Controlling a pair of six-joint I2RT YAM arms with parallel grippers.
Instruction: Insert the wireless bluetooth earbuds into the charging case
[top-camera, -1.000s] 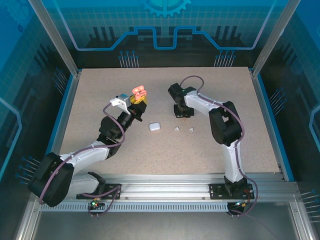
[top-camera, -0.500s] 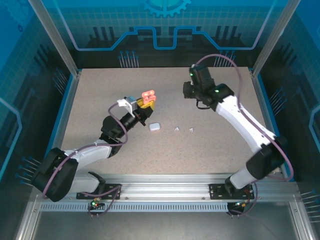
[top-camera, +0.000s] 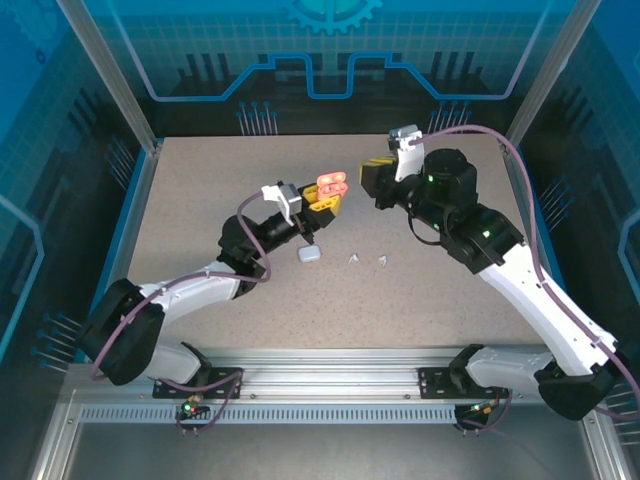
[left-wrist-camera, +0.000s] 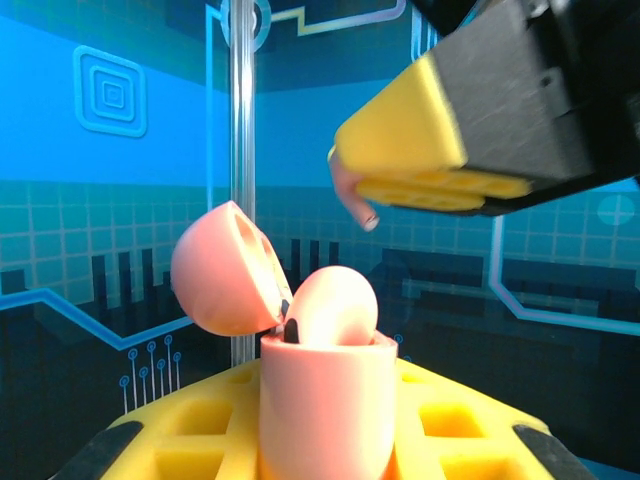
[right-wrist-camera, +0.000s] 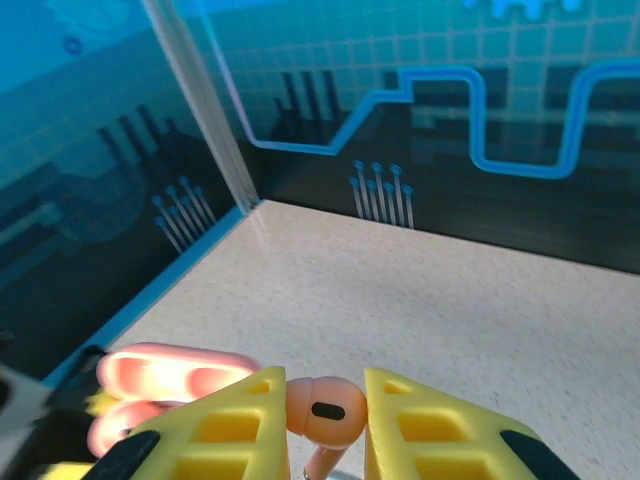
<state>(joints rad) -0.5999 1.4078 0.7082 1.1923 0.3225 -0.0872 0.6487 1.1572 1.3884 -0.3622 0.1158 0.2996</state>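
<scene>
My left gripper (top-camera: 322, 200) is shut on the salmon-pink charging case (left-wrist-camera: 325, 420) and holds it above the table. The case's lid (left-wrist-camera: 220, 270) is flipped open, and one pink earbud (left-wrist-camera: 333, 305) sits in it. My right gripper (right-wrist-camera: 325, 420) is shut on a second pink earbud (right-wrist-camera: 325, 408). It hovers just right of the case (top-camera: 330, 184), a small gap apart. A right finger (left-wrist-camera: 430, 140) shows above the case, with the earbud's stem (left-wrist-camera: 352, 195) poking out below it.
A closed white case (top-camera: 309, 254) lies on the table below the left gripper. Two small white earbuds (top-camera: 353, 258) (top-camera: 384, 260) lie to its right. Glass walls and metal posts (top-camera: 110, 80) ring the speckled tabletop (top-camera: 200, 200).
The right arm rose from the table with the pink earbud and swung round to face the case. The left gripper carried the open case to the right, toward it.
</scene>
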